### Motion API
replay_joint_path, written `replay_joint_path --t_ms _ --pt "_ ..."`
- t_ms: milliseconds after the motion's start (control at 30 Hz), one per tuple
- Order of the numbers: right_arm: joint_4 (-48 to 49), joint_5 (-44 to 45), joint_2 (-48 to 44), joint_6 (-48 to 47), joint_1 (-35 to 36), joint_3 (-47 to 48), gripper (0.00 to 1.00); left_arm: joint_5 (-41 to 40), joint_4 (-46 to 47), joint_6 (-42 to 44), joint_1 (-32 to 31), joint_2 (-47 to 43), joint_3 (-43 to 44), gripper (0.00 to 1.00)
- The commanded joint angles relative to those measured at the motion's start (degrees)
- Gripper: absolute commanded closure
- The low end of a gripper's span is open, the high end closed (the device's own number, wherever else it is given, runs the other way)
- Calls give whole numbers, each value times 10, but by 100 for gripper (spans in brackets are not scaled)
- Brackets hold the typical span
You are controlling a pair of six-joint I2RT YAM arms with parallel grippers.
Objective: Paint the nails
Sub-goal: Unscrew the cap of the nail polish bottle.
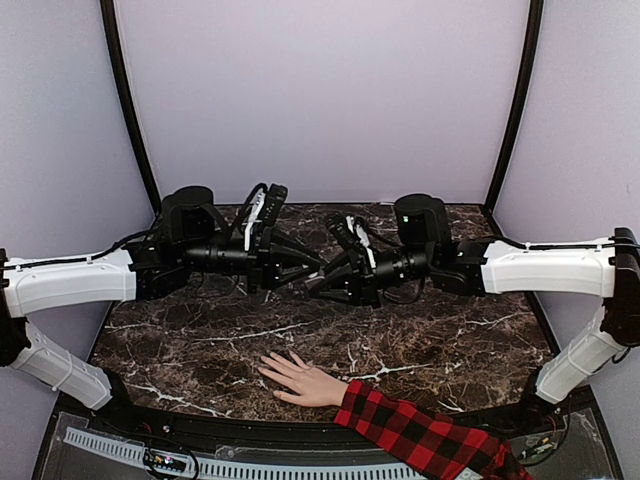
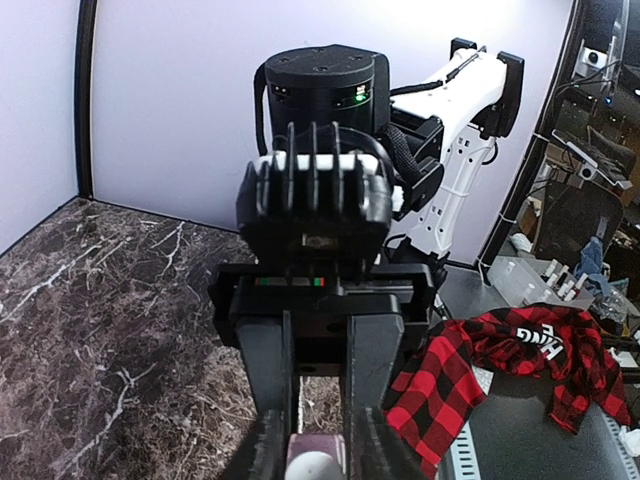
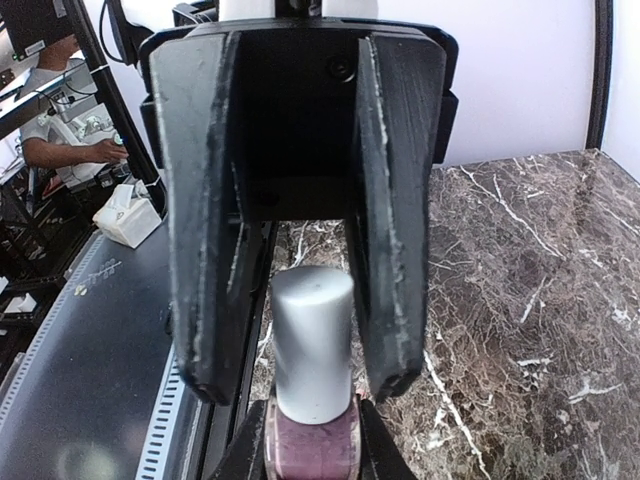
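Nails (image 1: 263,370) on the pale, mannequin-like hand (image 1: 300,381) with spread fingers were too small to make out singly. The hand lay flat on the dark brown marble-patterned worktop (image 1: 200,340), well below both end effectors and nearer the arm bases. Its red-and-black plaid sleeve (image 1: 420,435) trailed off on the right end effector's side. Painting looked not yet begun.

Well apart from the hand, the small glass bottle of mauve polish (image 3: 314,455) was held in the right end effector. The right end effector (image 3: 298,388) was closed on its body below the tall silver-white cylindrical cap (image 3: 313,330), one finger on each side. The left end effector (image 3: 312,440) was opening around the cap just beyond the right one's fingertips. The step in hand looked to be unscrewing the cap.

Risk lay chiefly in the twist. If the right end effector's hold on the smooth glass were weak, the bottle would probably turn with the cap, or slip free and fall to the worktop beneath. Drawing the cap off crooked could drip polish. After that, the long descent to such tiny nails could easily leave polish smeared on the skin.
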Motion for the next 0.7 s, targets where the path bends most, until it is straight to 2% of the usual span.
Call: replay_joint_path --t_ms 0,67,167,400,667 --pt "10 -9 -7 -2 -7 -2 93 24 -29 36 0 -33 17 58" --pt "8 -22 -9 -4 -6 -3 93 30 -42 49 1 -47 10 49" --pt "-3 -60 -6 -9 -7 1 94 39 -46 69 2 -67 -2 45" --pt "-39 -114 2 -37 3 24 95 90 -50 102 4 -73 -7 46" --pt "-78 -129 20 -56 19 51 96 154 -28 109 4 -48 -3 51"
